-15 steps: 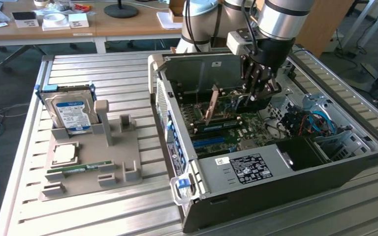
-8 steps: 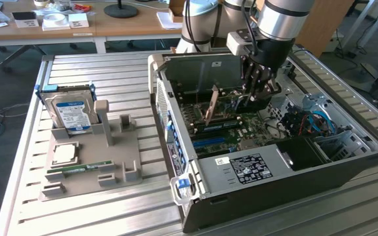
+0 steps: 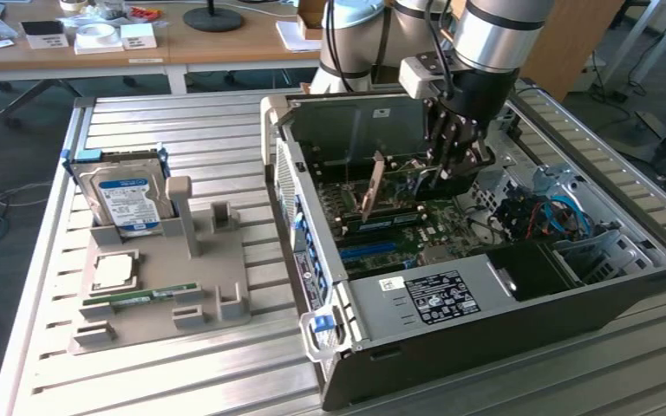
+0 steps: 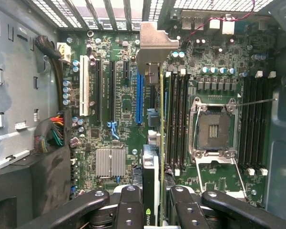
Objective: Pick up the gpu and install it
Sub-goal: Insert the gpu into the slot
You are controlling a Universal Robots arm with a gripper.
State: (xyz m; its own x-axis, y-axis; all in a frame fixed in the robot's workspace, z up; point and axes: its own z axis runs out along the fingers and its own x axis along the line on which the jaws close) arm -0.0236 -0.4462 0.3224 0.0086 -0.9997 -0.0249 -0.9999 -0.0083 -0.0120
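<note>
One slatted metal surface (image 3: 194, 130) under everything. Toward its edge at the exterior view's left, a grey holder (image 3: 212, 286). Standing upright in a slot at the holder's far end, a hard drive (image 3: 127, 195); lying flat nearer, a square processor (image 3: 114, 270); just beside that, toward the surface's near edge, a narrow green memory stick (image 3: 142, 299). Across the surface's half at the exterior view's right, an open computer case (image 3: 519, 321) with its motherboard (image 3: 385, 251) exposed. Reaching down into the case from above, the arm (image 3: 495, 35), with the fingers (image 3: 443, 169) low over the board near the case's far wall. Clamped between them, the gpu (image 3: 370, 189): upright on its long edge, tan bracket toward the exterior view's left, slightly tilted. From the wrist, seen edge-on as a slim gpu (image 4: 150, 176) with one of the fingers (image 4: 128, 205) against each face and its metal bracket (image 4: 155, 45) at the end away from them, near the slotted rear wall. Lies between the blue slot (image 4: 139, 98) and the memory slots (image 4: 178, 119), parallel to both. Cannot tell whether seated in a slot or held just above the board.
</note>
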